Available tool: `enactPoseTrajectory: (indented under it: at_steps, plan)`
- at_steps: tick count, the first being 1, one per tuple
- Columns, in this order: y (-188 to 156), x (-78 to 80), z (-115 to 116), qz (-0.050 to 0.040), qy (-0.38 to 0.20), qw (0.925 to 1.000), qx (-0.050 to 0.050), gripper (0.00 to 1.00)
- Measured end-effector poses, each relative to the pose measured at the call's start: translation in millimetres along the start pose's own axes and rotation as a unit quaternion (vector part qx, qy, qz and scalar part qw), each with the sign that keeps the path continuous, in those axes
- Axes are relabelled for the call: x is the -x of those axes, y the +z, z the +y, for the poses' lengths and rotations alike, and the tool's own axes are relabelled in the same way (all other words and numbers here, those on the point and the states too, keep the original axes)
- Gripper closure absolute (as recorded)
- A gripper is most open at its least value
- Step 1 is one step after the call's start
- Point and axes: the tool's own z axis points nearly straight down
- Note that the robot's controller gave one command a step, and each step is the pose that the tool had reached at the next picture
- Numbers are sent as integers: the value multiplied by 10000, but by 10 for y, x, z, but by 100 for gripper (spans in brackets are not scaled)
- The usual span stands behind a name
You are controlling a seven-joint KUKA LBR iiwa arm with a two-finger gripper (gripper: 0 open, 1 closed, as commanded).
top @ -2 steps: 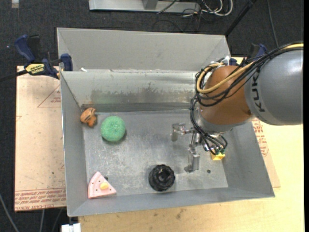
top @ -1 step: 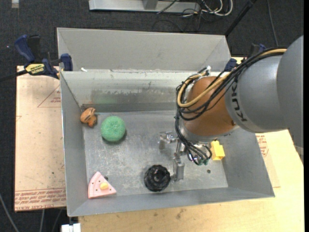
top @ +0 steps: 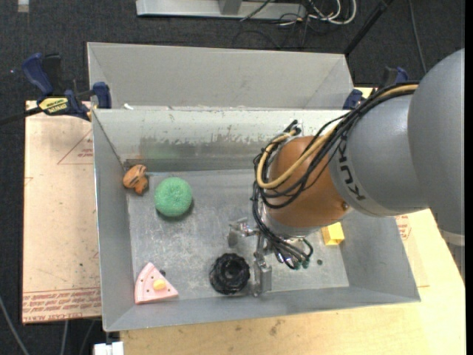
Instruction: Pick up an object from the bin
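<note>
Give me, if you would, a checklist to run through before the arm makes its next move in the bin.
1. A thing within reach: the black round thing lies right beside the gripper: ok.
2. Gripper centred over the black round thing: it stands off to that thing's side: not ok.
3. Neighbours clear: the pink wedge and the green ball lie well apart from it: ok.
4. Room at the bin: whether the black round thing touches its near wall: cannot tell.
5. Yellow thing, partly hidden by the arm: cannot tell its shape.
</note>
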Motion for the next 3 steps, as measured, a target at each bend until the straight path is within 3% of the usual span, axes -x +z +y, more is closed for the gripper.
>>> enactPoseTrajectory:
  at_steps: [1,2,3]
  plan:
    - [11,-79,-84,-10,16,10000,-9,0]
    - [31,-85,187,-33,724,9974,-21,0]
    - [46,43,615,-70,202,9998,-11,100]
